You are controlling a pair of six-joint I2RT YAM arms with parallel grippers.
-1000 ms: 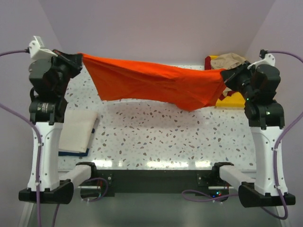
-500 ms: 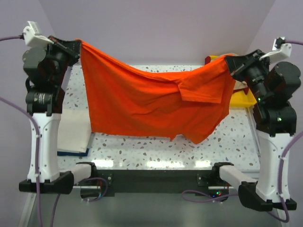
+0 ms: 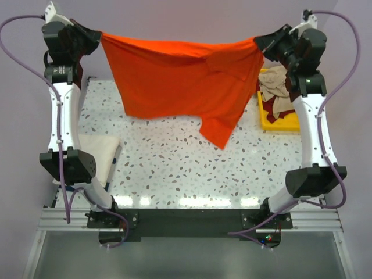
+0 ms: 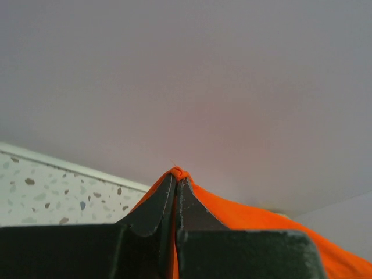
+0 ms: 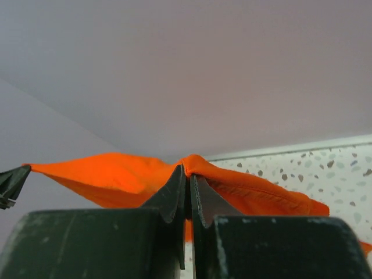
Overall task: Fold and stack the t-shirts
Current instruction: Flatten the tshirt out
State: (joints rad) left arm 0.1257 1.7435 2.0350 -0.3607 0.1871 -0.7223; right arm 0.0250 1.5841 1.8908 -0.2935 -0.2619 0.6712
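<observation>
A bright orange t-shirt (image 3: 174, 75) hangs stretched in the air between both raised arms, its lowest corner dangling over the table's middle. My left gripper (image 3: 100, 38) is shut on its upper left corner; the pinched orange cloth (image 4: 244, 212) shows at the closed tips (image 4: 177, 177). My right gripper (image 3: 257, 42) is shut on its upper right corner, and orange cloth (image 5: 116, 174) spreads both ways from the closed tips (image 5: 187, 170). A folded cream-white tee (image 3: 96, 160) lies at the table's left on a navy one (image 3: 114, 165). Beige (image 3: 276, 87) and dark red (image 3: 272, 104) tees lie crumpled in the yellow tray.
The yellow plastic tray (image 3: 290, 123) sits at the table's right side behind the right arm. The speckled tabletop (image 3: 192, 168) lies below the hanging shirt. Purple walls close in the back and sides.
Both arms have moved forward and pulled the orange t-shirt taut; its top edge is now nearly straight, and its hem has lifted off the table's front.
</observation>
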